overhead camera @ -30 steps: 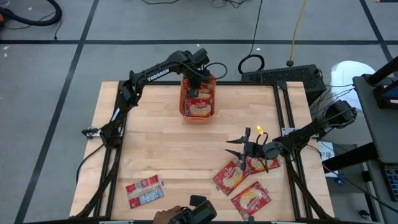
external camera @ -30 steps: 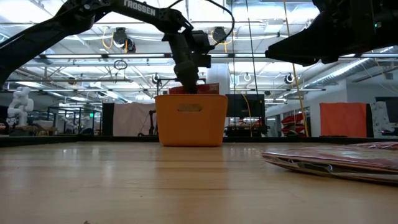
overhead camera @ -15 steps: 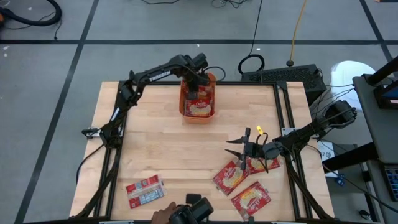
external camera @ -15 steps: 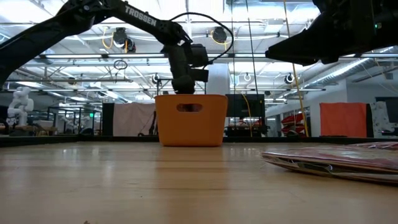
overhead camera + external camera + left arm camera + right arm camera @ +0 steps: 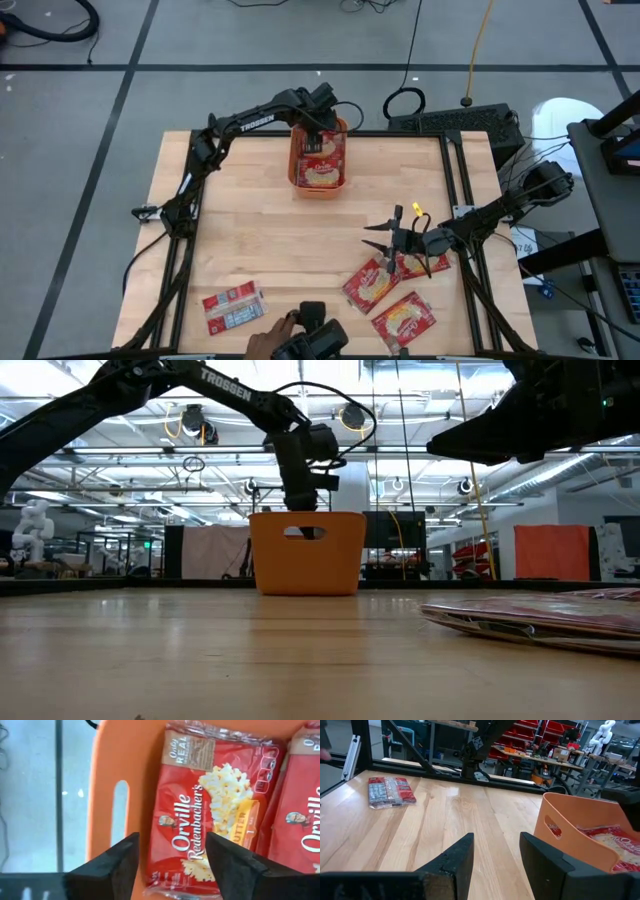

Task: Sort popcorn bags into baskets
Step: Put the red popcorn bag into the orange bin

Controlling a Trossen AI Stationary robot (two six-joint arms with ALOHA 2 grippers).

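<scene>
Left gripper (image 5: 172,862) just spread over orange basket (image 5: 318,160); Orville Redenbacher's bag (image 5: 215,805) released inside. Right gripper (image 5: 495,855) idle, spread, empty. Drop complete.

glossy film packets (image 5: 215,805), matt plastic bin (image 5: 125,775)

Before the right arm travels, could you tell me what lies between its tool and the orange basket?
In the high view, only bare wooden tabletop lies between the right tool and the orange basket; the loose popcorn bags lie on the tool's other side.
</scene>
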